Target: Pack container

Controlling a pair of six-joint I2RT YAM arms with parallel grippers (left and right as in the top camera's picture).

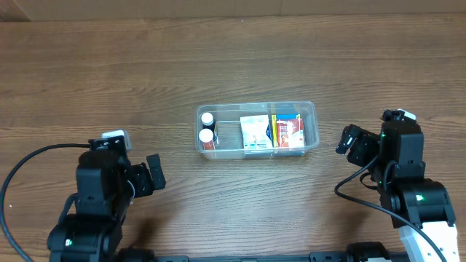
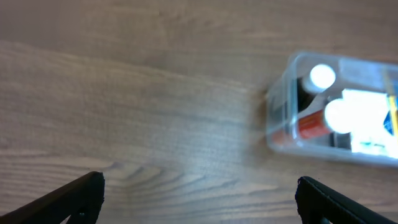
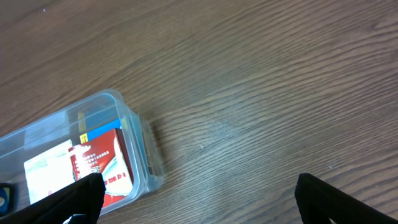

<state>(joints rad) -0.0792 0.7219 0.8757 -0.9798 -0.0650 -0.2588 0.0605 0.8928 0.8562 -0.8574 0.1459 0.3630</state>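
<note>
The clear plastic container (image 1: 309, 125) sits mid-table. It holds two white-capped bottles (image 1: 207, 127) at its left end, a white box (image 1: 255, 133) in the middle and a red box (image 1: 290, 131) at its right end. My left gripper (image 1: 154, 172) is open and empty, left of and nearer than the container. My right gripper (image 1: 348, 140) is open and empty, just right of it. The left wrist view shows the container's bottle end (image 2: 283, 102). The right wrist view shows its red-box end (image 3: 134, 134). In both wrist views the fingertips are wide apart over bare wood.
The wooden table (image 1: 109, 80) surrounds the container. A black cable (image 1: 22, 171) loops at the left arm and another (image 1: 357, 193) at the right arm.
</note>
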